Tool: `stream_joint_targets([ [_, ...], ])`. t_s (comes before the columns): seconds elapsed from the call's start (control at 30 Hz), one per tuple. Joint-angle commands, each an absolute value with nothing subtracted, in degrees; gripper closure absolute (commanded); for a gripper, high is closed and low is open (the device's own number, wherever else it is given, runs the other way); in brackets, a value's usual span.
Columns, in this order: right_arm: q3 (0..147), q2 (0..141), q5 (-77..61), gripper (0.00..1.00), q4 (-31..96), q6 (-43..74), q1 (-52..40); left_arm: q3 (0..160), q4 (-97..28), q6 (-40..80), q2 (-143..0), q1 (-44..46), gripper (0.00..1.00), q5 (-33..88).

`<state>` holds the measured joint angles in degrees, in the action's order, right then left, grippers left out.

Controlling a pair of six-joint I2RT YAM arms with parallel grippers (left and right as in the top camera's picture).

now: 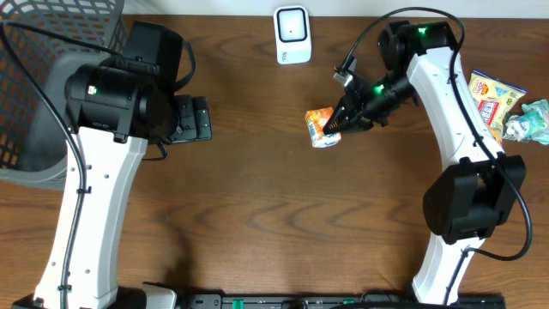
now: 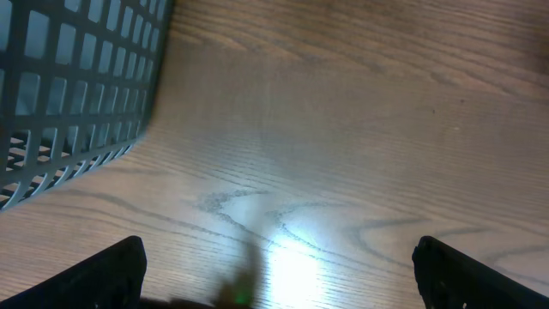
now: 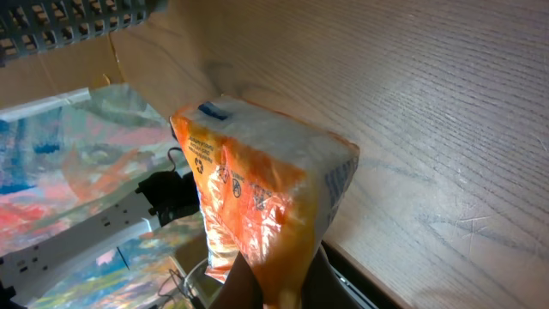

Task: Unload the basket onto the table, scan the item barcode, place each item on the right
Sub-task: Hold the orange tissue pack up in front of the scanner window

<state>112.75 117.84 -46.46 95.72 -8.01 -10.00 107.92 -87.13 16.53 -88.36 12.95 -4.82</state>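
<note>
Right gripper [image 1: 334,127] is clamping the orange packet [image 1: 320,124] below the scanner [image 1: 292,34]; left gripper [image 1: 204,118] is sitting wide open beside the basket [image 1: 34,77].

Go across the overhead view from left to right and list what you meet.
Grey mesh basket → left tool, open → white scanner → orange packet, gripped by the right tool → yellow snack pack → pale green pack.

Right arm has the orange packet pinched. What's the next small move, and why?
Probably carry the orange packet toward the white scanner and turn a printed face to it. The right gripper is shut on the packet, which is nearer the robot and off to the scanner's right, not in front of it.
</note>
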Motion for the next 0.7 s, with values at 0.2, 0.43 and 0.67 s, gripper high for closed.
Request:
stream_joint_targets([
  [0.2,112.66,117.32,-47.83,0.99,95.07,-8.75,-10.13,107.74,-87.37,16.82,-88.36,12.97,0.02,-5.13],
  [0.43,112.66,117.32,-48.58,0.99,90.11,-7.68,-9.87,107.74,-87.37,16.8,-88.36,12.97,0.02,-5.1],
  [0.67,112.66,117.32,-48.36,0.99,79.31,-8.95,-9.15,107.74,-87.37,16.82,-88.36,12.97,0.02,-5.1],
])
